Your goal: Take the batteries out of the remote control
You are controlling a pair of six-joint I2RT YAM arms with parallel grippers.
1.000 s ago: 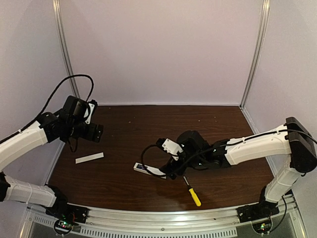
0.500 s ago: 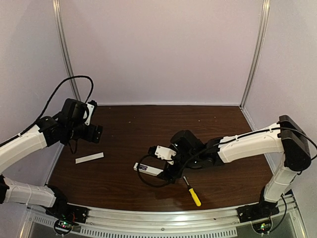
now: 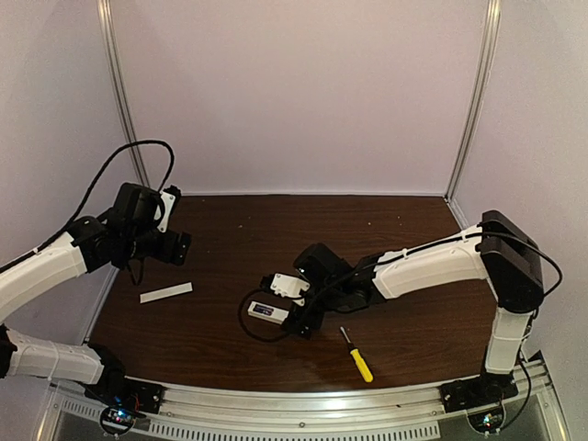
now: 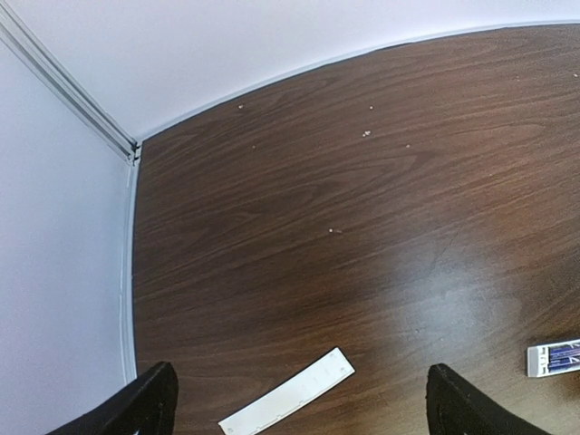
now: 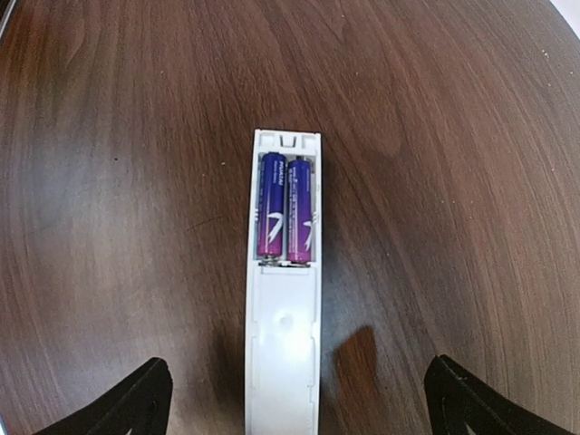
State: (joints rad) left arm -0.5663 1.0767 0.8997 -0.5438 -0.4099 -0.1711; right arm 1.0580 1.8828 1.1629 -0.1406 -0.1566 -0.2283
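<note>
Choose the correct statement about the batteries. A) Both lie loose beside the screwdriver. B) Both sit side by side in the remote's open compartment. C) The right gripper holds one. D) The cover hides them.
B: the right wrist view shows both batteries side by side in the uncovered compartment of the remote control; the cover lies apart.

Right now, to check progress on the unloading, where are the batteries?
In the right wrist view the batteries lie side by side in the open compartment of the remote control, mid-table, left of the screwdriver in the top view.
</note>
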